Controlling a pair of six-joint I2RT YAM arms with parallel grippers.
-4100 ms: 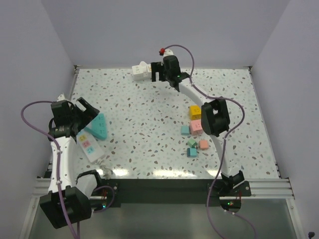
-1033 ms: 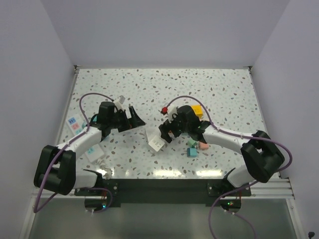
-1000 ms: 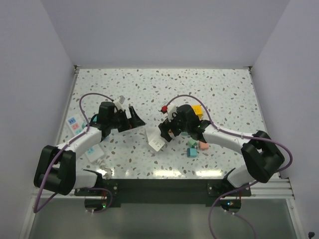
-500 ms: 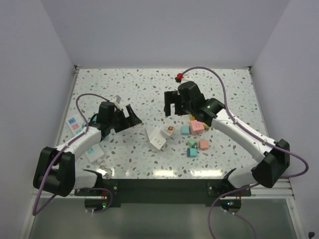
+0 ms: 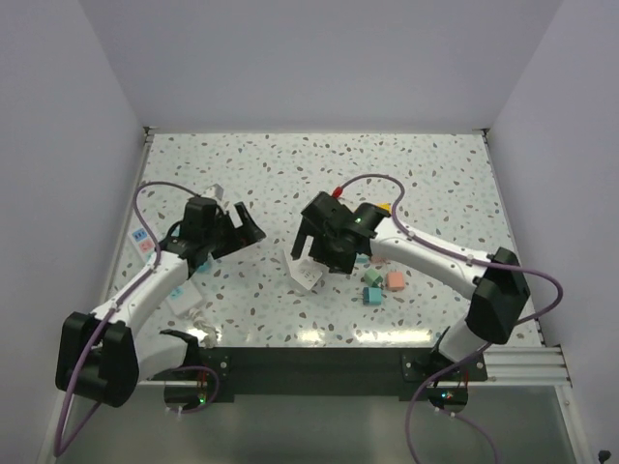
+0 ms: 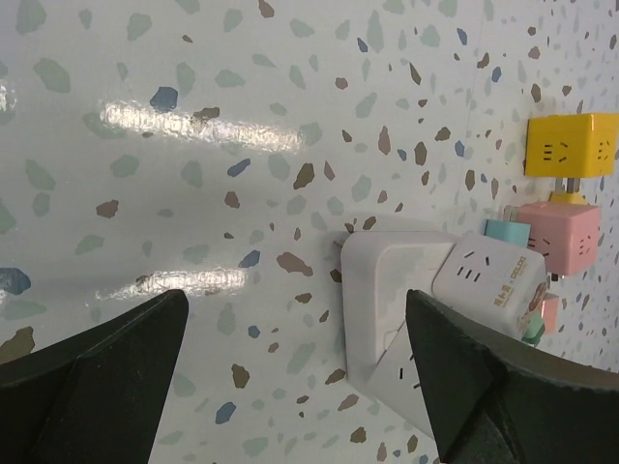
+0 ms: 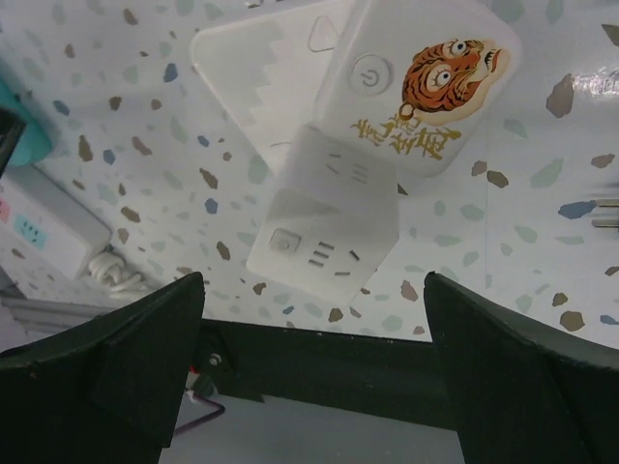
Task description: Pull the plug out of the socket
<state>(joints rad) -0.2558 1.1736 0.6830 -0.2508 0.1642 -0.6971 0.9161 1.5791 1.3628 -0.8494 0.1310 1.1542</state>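
Note:
The white socket block (image 5: pixel 304 272) lies on the speckled table near the middle. In the right wrist view it shows a flat base (image 7: pixel 256 72), a part with a tiger sticker and power button (image 7: pixel 426 87), and a white cube adapter (image 7: pixel 334 213) joined to it. My right gripper (image 5: pixel 322 253) hovers right over it, open and empty, its fingers (image 7: pixel 121 358) straddling the cube end. My left gripper (image 5: pixel 244 228) is open and empty, a short way left of the block. In the left wrist view the block (image 6: pixel 392 280) lies between and beyond the fingers (image 6: pixel 97 382).
Coloured cubes lie right of the block: yellow (image 5: pixel 383 207), pink (image 5: pixel 395 281), teal (image 5: pixel 371 295); yellow (image 6: pixel 571 145) and pink (image 6: pixel 561 237) also show in the left wrist view. A white power strip (image 5: pixel 176 290) lies at the left edge. The table's dark front rail (image 7: pixel 338 372) is close.
My right arm has swung from the back of the table down and forward to sit over the socket block. My left gripper has moved in to the right. The block has moved forward too.

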